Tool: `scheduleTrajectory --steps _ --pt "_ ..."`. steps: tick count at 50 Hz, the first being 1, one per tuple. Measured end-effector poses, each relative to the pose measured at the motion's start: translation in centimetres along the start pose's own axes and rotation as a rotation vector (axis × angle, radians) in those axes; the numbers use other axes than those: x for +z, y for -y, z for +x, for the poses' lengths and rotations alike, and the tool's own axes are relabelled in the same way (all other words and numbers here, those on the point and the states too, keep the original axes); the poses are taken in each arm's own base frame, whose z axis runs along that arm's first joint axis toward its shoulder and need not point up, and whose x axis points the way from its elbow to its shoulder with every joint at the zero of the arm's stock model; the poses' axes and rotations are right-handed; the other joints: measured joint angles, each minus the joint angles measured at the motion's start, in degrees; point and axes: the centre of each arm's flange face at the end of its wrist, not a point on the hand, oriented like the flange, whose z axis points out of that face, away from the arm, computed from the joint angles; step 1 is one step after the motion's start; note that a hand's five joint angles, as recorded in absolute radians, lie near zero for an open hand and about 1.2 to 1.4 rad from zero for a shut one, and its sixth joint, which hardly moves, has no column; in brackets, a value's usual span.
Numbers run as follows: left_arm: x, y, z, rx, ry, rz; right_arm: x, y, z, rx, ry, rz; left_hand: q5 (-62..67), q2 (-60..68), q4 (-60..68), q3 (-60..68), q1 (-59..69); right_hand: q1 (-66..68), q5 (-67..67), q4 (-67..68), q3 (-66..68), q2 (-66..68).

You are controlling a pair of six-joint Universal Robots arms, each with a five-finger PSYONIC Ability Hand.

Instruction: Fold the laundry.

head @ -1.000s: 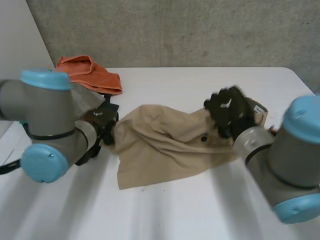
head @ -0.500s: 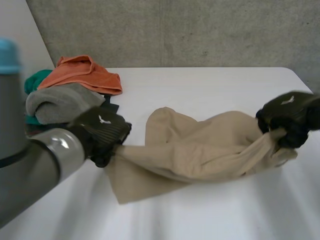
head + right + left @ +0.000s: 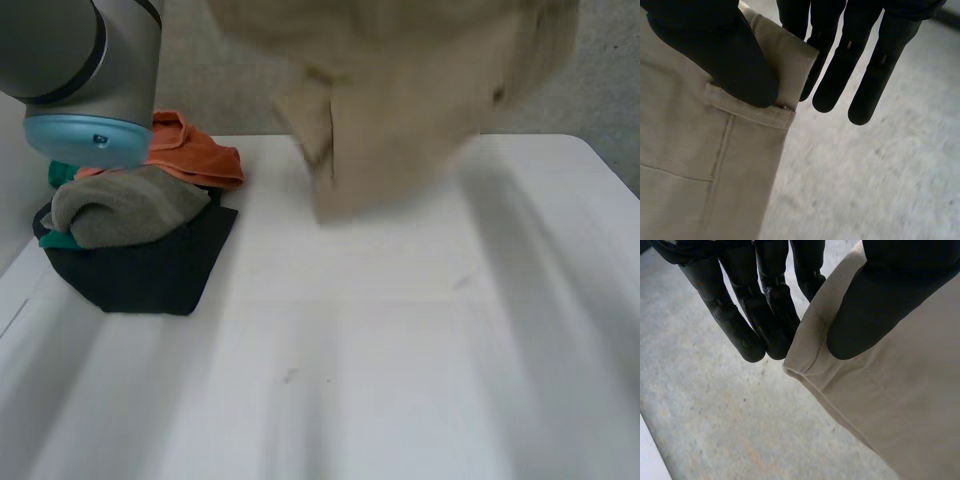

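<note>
Tan garment (image 3: 400, 90) now up off tabletop (image 3: 400, 360), hanging high. Left robot hand (image 3: 890, 295) & right robot hand (image 3: 715, 50) each pinch an edge w/ thumb. Prob ready to spread flat.

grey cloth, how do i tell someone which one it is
On the white table, look to its left edge. The grey cloth is the rolled lump lying on the flat black cloth, nearer than the orange cloth, and the only grey piece there.
</note>
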Motion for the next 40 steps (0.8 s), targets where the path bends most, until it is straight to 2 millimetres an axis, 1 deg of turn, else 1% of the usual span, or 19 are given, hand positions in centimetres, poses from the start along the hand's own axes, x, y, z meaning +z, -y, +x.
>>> scheduleTrajectory --steps 2,4,7,8,11,14,15,16,17,19,20,21,23,27,28,31,35,37,40 --pt "-0.4 0.1 0.1 -0.015 -0.015 0.000 -0.1 -0.2 0.1 0.016 -0.002 0.015 0.00 0.12 0.10 0.08 0.00 0.01 0.03 0.00 0.00 0.00" --pt "-1.2 -0.3 0.5 -0.033 -0.042 -0.031 -0.7 -1.2 -0.2 0.026 0.011 -0.015 0.00 0.17 0.11 0.18 0.00 0.01 0.04 0.00 0.00 0.00" --pt "-2.7 -1.5 1.2 -0.049 -0.078 -0.090 -2.3 -3.4 -1.0 0.038 0.049 -0.109 0.00 0.18 0.12 0.18 0.00 0.01 0.04 0.03 0.00 0.00" --pt "-3.6 -2.5 1.7 -0.054 -0.100 -0.130 -3.4 -4.7 -1.5 0.044 0.072 -0.169 0.00 0.18 0.12 0.18 0.00 0.01 0.04 0.12 0.00 0.00" --pt "-5.7 -4.5 2.7 -0.058 -0.144 -0.206 -5.6 -7.1 -2.4 0.054 0.116 -0.285 0.00 0.18 0.13 0.19 0.00 0.01 0.05 0.22 0.20 0.00" --pt "-9.1 -7.6 4.5 -0.057 -0.226 -0.314 -9.4 -10.5 -3.3 0.057 0.165 -0.451 0.43 0.18 0.14 0.19 0.00 0.01 0.04 0.22 0.26 0.00" --pt "-9.7 -8.1 4.8 -0.057 -0.240 -0.331 -9.7 -10.8 -3.4 0.056 0.169 -0.466 0.43 0.18 0.14 0.19 0.00 0.01 0.05 0.23 0.26 0.00" --pt "-11.3 -9.4 5.6 -0.055 -0.279 -0.375 -11.7 -12.4 -3.7 0.049 0.189 -0.544 0.53 0.18 0.14 0.19 0.00 0.01 0.04 0.23 0.27 0.00" --pt "-12.3 -10.1 6.0 -0.054 -0.302 -0.401 -12.7 -13.1 -3.8 0.043 0.199 -0.580 0.53 0.18 0.14 0.19 0.00 0.01 0.05 0.23 0.27 0.00" --pt "-15.5 -12.2 7.4 -0.048 -0.378 -0.485 -15.6 -15.2 -4.1 0.014 0.228 -0.688 0.53 0.18 0.14 0.19 0.00 0.01 0.05 0.23 0.27 0.00" --pt "-16.3 -12.6 7.7 -0.046 -0.395 -0.505 -16.3 -15.6 -4.2 0.005 0.237 -0.715 0.53 0.18 0.14 0.19 0.00 0.01 0.05 0.23 0.27 0.00" --pt "-17.8 -13.4 8.3 -0.040 -0.431 -0.544 -17.7 -16.4 -4.3 -0.016 0.257 -0.768 0.53 0.18 0.14 0.19 0.00 0.01 0.05 0.23 0.27 0.00" --pt "-20.0 -14.3 8.9 -0.027 -0.481 -0.601 -19.7 -17.3 -4.5 -0.051 0.290 -0.844 0.53 0.18 0.15 0.19 0.00 0.01 0.05 0.23 0.27 0.00" --pt "-23.7 -14.8 9.4 0.015 -0.564 -0.692 -22.8 -18.0 -4.5 -0.127 0.372 -0.981 0.53 0.18 0.15 0.19 0.00 0.01 0.05 0.23 0.27 0.00" --pt "-24.5 -14.5 9.4 0.032 -0.585 -0.716 -23.5 -17.9 -4.4 -0.150 0.398 -1.019 0.53 0.18 0.15 0.19 0.00 0.01 0.05 0.23 0.27 0.00" --pt "-26.1 -13.4 9.0 0.077 -0.625 -0.759 -24.5 -17.0 -4.1 -0.198 0.453 -1.097 0.53 0.18 0.15 0.19 0.00 0.01 0.05 0.23 0.27 0.00" --pt "-28.2 -10.1 7.4 0.171 -0.690 -0.826 -25.3 -14.2 -2.9 -0.275 0.551 -1.236 0.53 0.18 0.15 0.19 0.00 0.01 0.05 0.23 0.27 0.00" --pt "-28.8 -9.0 6.8 0.202 -0.714 -0.849 -25.7 -12.9 -2.3 -0.299 0.593 -1.295 0.53 0.18 0.15 0.19 0.00 0.01 0.04 0.23 0.27 0.00" --pt "-30.7 -6.2 5.3 0.277 -0.799 -0.921 -26.9 -10.3 -1.3 -0.331 0.719 -1.446 0.53 0.18 0.15 0.19 0.00 0.01 0.05 0.23 0.27 0.00"
